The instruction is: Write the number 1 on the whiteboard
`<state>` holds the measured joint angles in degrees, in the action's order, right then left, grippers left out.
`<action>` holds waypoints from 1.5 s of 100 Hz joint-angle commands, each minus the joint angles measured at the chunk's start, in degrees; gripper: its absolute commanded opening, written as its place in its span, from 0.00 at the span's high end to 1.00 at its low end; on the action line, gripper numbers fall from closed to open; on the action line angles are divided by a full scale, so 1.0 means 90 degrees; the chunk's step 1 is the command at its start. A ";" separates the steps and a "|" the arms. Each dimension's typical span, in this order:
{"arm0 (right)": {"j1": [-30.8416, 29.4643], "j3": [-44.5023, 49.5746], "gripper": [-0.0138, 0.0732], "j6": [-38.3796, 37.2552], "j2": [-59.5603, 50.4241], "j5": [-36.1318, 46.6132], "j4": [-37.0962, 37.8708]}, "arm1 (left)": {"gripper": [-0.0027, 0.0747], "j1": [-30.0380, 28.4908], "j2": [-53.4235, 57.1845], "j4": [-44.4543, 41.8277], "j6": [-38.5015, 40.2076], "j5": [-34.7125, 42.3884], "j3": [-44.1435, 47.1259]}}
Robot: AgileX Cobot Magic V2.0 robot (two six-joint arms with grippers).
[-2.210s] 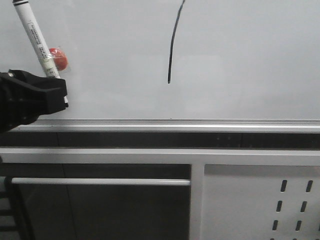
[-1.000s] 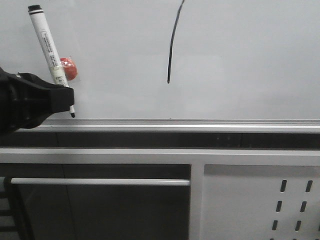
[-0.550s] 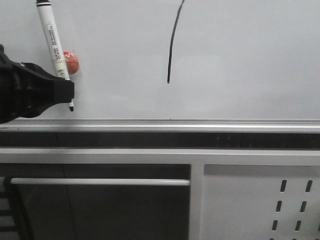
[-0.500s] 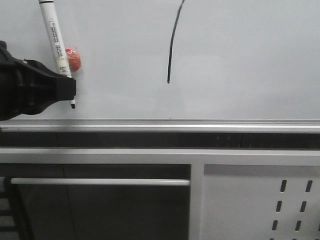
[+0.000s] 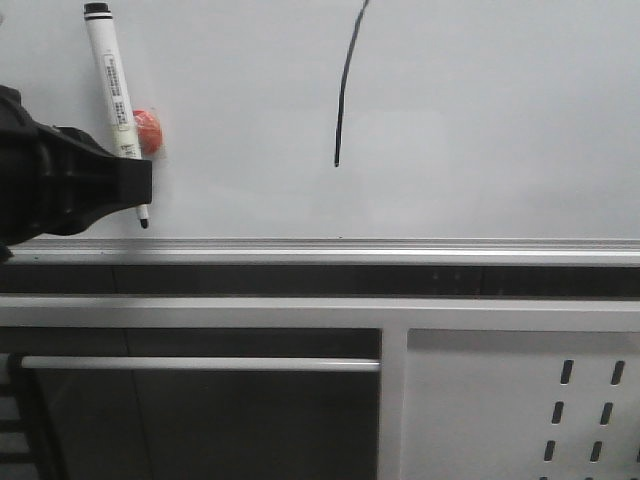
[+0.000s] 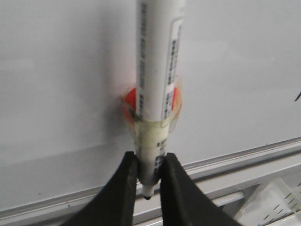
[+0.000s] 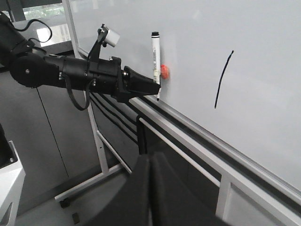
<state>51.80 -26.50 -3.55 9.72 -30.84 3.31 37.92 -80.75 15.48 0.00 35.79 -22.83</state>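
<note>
The marker pen (image 5: 117, 85) is carrying a printed label strip along its white barrel, but the print is too small to read in any view. Its long axis is running nearly upright, black tip pointing down toward the silver edge strip (image 5: 320, 250) and black end cap pointing up, leaning slightly toward the upper left of the front view. The left claw (image 5: 135, 185) is gripping the pen near its tip, fingers (image 6: 123, 188) pressing on both sides of the barrel, in the left part of the front view. A band of clear tape is wrapping the barrel just above the fingers, and a red round object (image 5: 148, 131) is taped to the pen.

The number 1 (image 5: 344, 85) is standing in the upper middle of the front view, a thin black stroke, nearly vertical, bending right at its top, well apart from the pen.

The right claw (image 7: 149, 188) is showing at the bottom of its own wrist view with its dark fingers lying together, holding nothing.
</note>
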 commanded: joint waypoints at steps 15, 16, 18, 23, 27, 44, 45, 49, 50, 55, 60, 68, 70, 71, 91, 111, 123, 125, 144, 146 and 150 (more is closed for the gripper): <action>-0.0014 -0.0134 0.93 0.0018 0.0070 0.0455 0.0078 | 0.99 -0.0031 0.0176 0.0023 -0.0035 0.0307 -0.0321; -0.0014 -0.0134 0.93 0.0018 0.0070 0.0455 0.0078 | 0.99 -0.0031 0.0176 0.0023 -0.0035 0.0299 -0.0338; -0.0014 -0.0134 0.93 0.0018 0.0070 0.0455 0.0078 | 0.99 -0.0031 0.0176 0.0023 -0.0035 0.0287 -0.0356; -0.0014 -0.0134 0.93 0.0018 0.0070 0.0455 0.0078 | 0.99 -0.0031 0.0176 0.0023 -0.0035 0.0301 -0.0372; -0.0014 -0.0134 0.93 0.0018 0.0070 0.0455 0.0078 | 0.99 -0.0031 0.0176 0.0039 -0.0035 0.0312 -0.0387; -0.0014 -0.0134 0.93 0.0018 0.0070 0.0455 0.0078 | 0.99 -0.0031 0.0176 0.0048 -0.0035 0.0300 -0.0392; -0.0014 -0.0134 0.93 0.0018 0.0070 0.0455 0.0078 | 0.99 -0.0031 0.0176 0.0048 -0.0035 0.0300 -0.0392; -0.0014 -0.0134 0.93 0.0018 0.0070 0.0455 0.0078 | 0.99 -0.0031 0.0176 0.0048 -0.0035 0.0312 -0.0392; -0.0014 -0.0134 0.93 0.0018 0.0070 0.0455 0.0078 | 0.99 -0.0031 0.0176 0.0048 -0.0035 0.0312 -0.0392; -0.0014 -0.0134 0.93 0.0018 0.0070 0.0455 0.0078 | 0.99 -0.0031 0.0176 0.0048 -0.0035 0.0312 -0.0392; -0.0014 -0.0134 0.93 0.0018 0.0070 0.0455 0.0078 | 0.99 -0.0031 0.0176 0.0048 -0.0035 0.0312 -0.0392; -0.0014 -0.0134 0.93 0.0018 0.0070 0.0455 0.0078 | 0.99 -0.0031 0.0176 0.0048 -0.0035 0.0312 -0.0392; -0.0014 -0.0134 0.93 0.0018 0.0070 0.0455 0.0078 | 0.99 -0.0031 0.0176 0.0048 -0.0035 0.0312 -0.0392; -0.0014 -0.0134 0.93 0.0018 0.0070 0.0455 0.0078 | 0.99 -0.0031 0.0176 0.0048 -0.0035 0.0312 -0.0392; -0.0014 -0.0134 0.93 0.0018 0.0070 0.0455 0.0078 | 0.70 -0.0031 0.0176 0.0025 -0.0498 0.0312 -0.0392; -0.0014 -0.0134 0.93 0.0018 0.0070 0.0455 0.0078 | 0.21 -0.0031 0.0194 0.0141 -0.0550 0.0789 -0.0270; -0.0014 -0.0134 0.93 0.0018 0.0070 0.0455 0.0078 | 0.21 -0.0031 0.0313 0.0200 -0.0589 0.0813 -0.0131; -0.0014 -0.0134 0.93 0.0018 0.0070 0.0455 0.0078 | 0.21 -0.0031 0.0338 0.0200 -0.0589 0.0813 -0.0111; -0.0014 -0.0134 0.93 0.0018 0.0070 0.0455 0.0078 | 0.21 0.0129 0.0909 0.0390 -0.0589 0.0840 0.0288; -0.0014 -0.0134 0.93 0.0018 0.0070 0.0455 0.0078 | 0.21 0.0147 0.0971 0.0422 -0.0592 0.0840 0.0312; -0.0014 -0.0134 0.93 0.0018 0.0070 0.0455 0.0078 | 0.21 0.0200 0.1196 0.0554 -0.0647 0.0840 0.0375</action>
<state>51.80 -26.50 -3.55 9.72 -30.84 3.31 38.59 -74.44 18.81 -5.37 38.56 -19.26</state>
